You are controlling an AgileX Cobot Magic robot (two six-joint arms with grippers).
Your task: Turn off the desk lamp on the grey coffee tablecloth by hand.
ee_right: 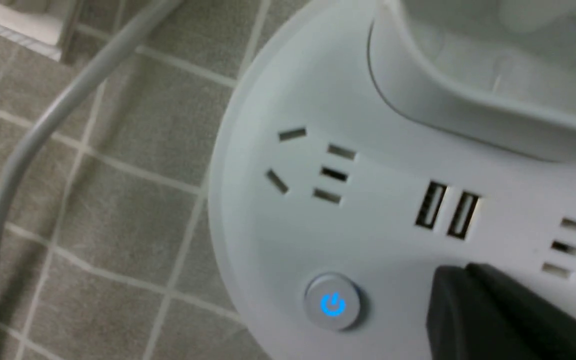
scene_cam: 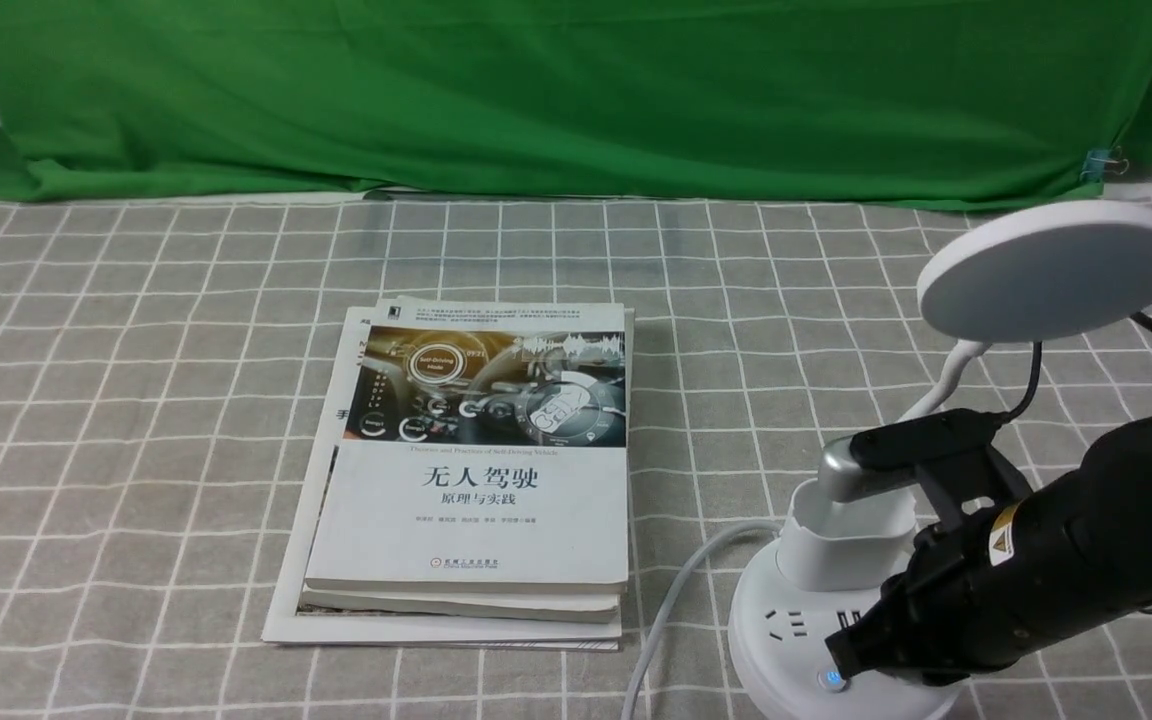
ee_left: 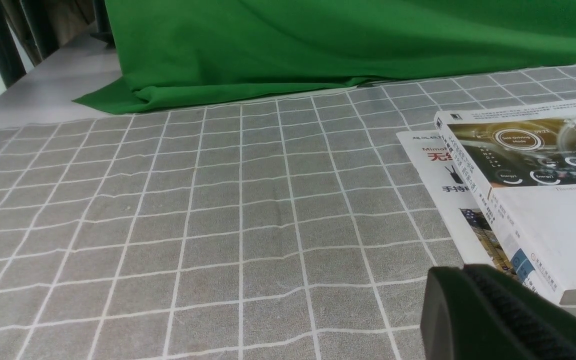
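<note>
— Where does the desk lamp (scene_cam: 836,545) stand?
— At the near right of the grey coffee tablecloth (scene_cam: 136,400). Its disc head (scene_cam: 1051,270) tilts up over the round base (scene_cam: 781,625).

— And the right gripper (scene_cam: 851,655)?
— Low over the base's near edge, its tip just beside the power button (scene_cam: 829,681), which glows blue. Whether it touches the base cannot be told. The fingers look pressed together, with no gap showing.

— The left gripper (ee_left: 468,300)?
— Only one dark piece shows in its wrist view, but it is shut on nothing. It sits at the near left edge, well away from the stacked books (scene_cam: 476,500).

— Anything else?
— A grey cable (scene_cam: 671,610) runs left off the base, and a green backdrop (scene_cam: 576,90) hangs at the far side.
</note>
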